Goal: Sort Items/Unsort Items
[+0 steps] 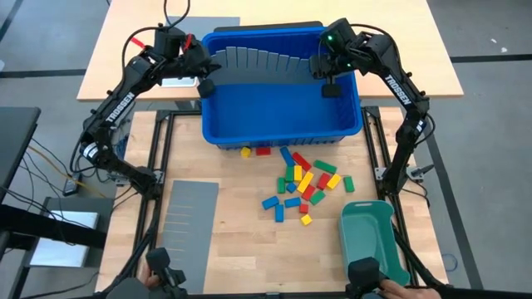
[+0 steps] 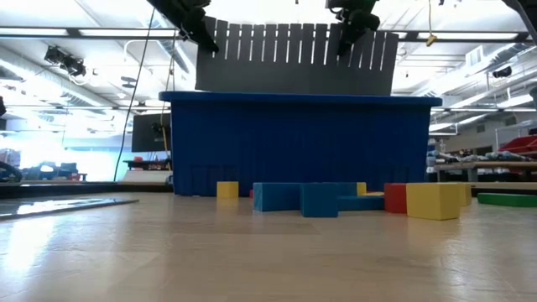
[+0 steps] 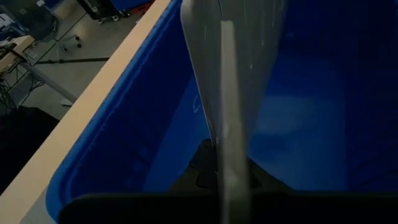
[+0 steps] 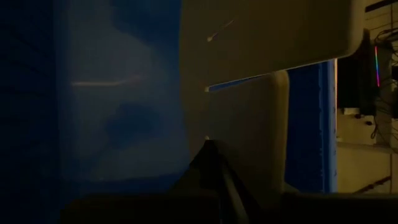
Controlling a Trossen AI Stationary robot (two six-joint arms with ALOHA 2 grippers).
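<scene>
From above, a grey divider (image 1: 258,60) is gripped at each end by the left gripper (image 1: 205,80) and right gripper (image 1: 329,83), jaws clamped, over the blue bin (image 1: 283,124). Low down, blocks (image 2: 336,198) are seen loose on the table (image 2: 252,260), unsorted. Wrist views: the divider and the blue bin.

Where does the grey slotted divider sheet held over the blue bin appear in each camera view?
High view: grey slotted divider sheet along the blue bin's far wall.
Low view: upright above the bin's rim.
Left wrist view: edge-on, centre.
Right wrist view: pale panel, upper centre-right.
Shared landmark: the blue bin.
</scene>
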